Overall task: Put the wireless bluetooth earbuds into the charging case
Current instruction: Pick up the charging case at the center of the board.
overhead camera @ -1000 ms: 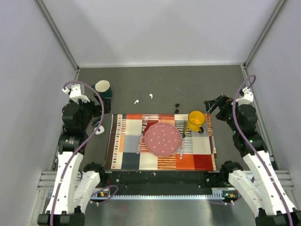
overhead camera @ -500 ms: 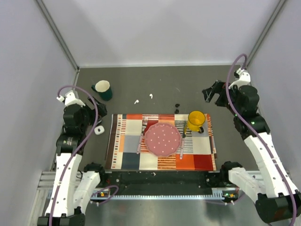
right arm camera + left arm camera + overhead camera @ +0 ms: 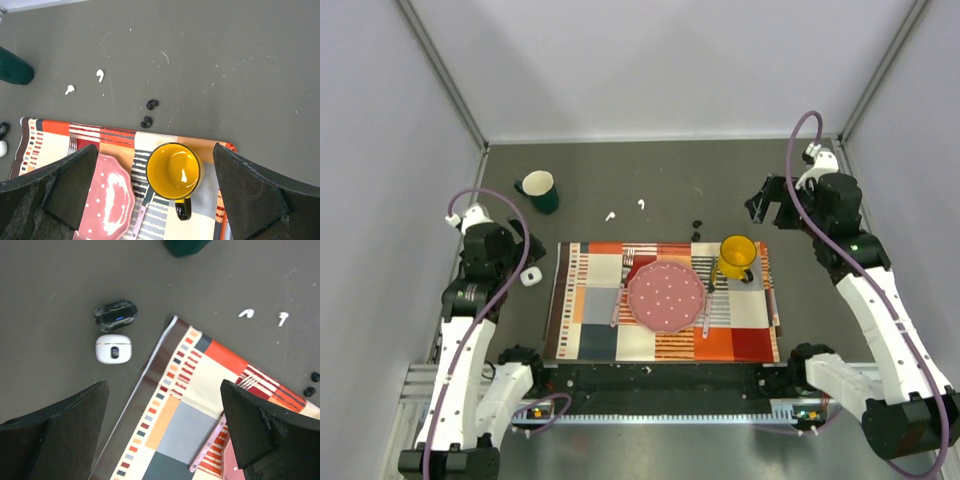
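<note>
Left hand (image 3: 164, 390), released, farther back near the charging case (image 3: 114, 348); right hand (image 3: 155, 150), released, farther forward.

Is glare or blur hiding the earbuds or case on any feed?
Left wrist: even light, small white rounded-square charging case and two tiny white plastic earbuds sharp. Right wrist: small glint inside yellow mug only. Top external: earbuds mere specks.

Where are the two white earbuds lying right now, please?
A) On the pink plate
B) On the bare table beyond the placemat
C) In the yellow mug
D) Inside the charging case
B: the white earbuds lie on the bare dark table just past the edge of the striped placemat, well apart from the white charging case.
</note>
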### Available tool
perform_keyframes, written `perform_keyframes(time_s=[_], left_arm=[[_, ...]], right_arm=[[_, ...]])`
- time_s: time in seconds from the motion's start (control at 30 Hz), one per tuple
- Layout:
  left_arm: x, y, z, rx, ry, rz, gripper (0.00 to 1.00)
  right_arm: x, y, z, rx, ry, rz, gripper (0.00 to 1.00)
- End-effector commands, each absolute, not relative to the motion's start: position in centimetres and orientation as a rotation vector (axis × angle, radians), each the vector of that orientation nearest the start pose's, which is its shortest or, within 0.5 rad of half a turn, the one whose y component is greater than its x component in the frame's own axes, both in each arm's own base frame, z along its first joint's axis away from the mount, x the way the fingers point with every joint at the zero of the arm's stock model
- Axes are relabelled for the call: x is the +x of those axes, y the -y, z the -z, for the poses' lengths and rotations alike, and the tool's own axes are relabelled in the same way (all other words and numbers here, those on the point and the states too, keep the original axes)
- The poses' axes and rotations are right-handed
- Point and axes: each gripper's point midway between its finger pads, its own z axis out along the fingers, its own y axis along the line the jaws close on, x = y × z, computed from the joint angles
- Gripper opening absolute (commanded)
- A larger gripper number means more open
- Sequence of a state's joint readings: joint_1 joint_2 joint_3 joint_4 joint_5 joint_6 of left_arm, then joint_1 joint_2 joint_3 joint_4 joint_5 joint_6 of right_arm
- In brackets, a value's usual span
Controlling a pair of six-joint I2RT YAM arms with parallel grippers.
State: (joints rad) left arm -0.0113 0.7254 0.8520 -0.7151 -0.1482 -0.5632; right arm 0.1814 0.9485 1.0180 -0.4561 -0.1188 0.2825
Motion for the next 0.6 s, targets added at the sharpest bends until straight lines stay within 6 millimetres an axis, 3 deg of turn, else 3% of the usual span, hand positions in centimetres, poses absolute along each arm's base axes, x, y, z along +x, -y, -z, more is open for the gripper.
perform_keyframes(time_s=[0.0,0.17,0.33,0.47,0.57], left_arm=[[24.0,-2.1,-20.8,-0.751,-2.072,0.040,0.98],[24.1,-1.6,-18.6,-0.688,-2.254,-0.002,0.98],[24.6,-1.5,-18.3,-0.625,-2.269,-0.011,0.99],[26.4,0.1,-18.5,-0.420,-2.313,0.067,0.99],[27.3,0.1,-19.2,-0.286,-2.367,0.043,0.99]], right_arm=[[31.3,-9.7,-29.0,0.015,-1.978,-0.458,0.99],[31.5,-10.6,-29.0,0.003,-2.007,-0.508,0.99],[31.2,-10.8,-29.3,-0.008,-2.009,-0.525,0.99],[31.0,-10.6,-29.5,-0.011,-2.007,-0.517,0.99],[31.0,-10.6,-29.5,-0.025,-2.009,-0.507,0.99]])
